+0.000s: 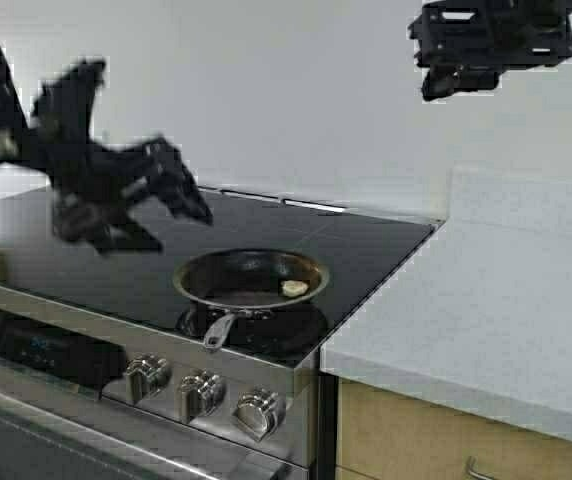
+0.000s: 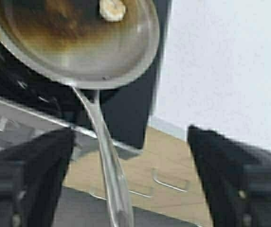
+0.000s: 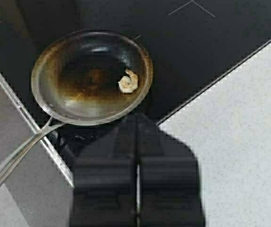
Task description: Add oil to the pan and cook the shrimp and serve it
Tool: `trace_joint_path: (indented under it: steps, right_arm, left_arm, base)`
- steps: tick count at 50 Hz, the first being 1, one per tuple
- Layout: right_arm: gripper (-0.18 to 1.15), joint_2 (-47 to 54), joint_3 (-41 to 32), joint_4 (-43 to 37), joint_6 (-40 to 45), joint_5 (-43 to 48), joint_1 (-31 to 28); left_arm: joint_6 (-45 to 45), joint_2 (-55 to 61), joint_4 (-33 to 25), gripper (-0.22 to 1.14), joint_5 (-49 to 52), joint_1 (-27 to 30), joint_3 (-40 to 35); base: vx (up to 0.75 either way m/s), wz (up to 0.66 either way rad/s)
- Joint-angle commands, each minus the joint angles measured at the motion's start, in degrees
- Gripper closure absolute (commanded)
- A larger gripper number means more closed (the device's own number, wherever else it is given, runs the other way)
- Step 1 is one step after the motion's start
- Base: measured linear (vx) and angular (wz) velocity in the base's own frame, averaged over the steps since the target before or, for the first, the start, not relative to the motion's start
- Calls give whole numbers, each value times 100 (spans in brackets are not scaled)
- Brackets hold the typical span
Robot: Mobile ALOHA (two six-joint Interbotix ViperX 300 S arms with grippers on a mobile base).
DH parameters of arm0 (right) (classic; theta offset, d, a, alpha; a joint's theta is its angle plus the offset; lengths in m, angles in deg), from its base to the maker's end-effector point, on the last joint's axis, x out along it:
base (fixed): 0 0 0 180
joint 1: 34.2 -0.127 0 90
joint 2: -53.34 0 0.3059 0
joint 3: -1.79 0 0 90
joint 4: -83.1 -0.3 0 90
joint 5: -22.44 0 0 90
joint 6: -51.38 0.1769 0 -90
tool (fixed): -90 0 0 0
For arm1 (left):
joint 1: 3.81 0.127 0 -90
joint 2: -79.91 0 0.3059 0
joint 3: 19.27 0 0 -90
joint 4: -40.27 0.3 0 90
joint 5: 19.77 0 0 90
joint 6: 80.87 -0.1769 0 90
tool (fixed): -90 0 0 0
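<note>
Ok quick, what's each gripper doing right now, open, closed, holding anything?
Left gripper: open, empty, fingers still above and short of the pan handle.
Right gripper: closed, empty, raised above the white counter.

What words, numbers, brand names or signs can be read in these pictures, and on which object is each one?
No text can be read in any view.
The stove's control panel shows a faint bluish display, too blurred to read.
The knobs may carry markings, but none can be made out.
The pan, the shrimp and the white counter show no label or brand.
The thin white lines on the black cooktop are zone marks, not letters.
</note>
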Motion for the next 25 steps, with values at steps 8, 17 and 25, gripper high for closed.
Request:
trace_joint_path:
  steps: [8,17,25]
  right_arm:
    - [91,-44,-114,0,35,18,-18]
    - [91,-70,-123,0,35,18,-18]
    - [91,-79,-132,0,35,18,-18]
  left_arm:
    - [598,1600,105,-10,-1468,-9,-633]
    - [1239,2294,211,-10,-1969,-9,-1116]
    - [1793,2786,492,-10,-2171,-9,-1608]
  base:
    - [0,0]
    - [0,0]
    - [0,0]
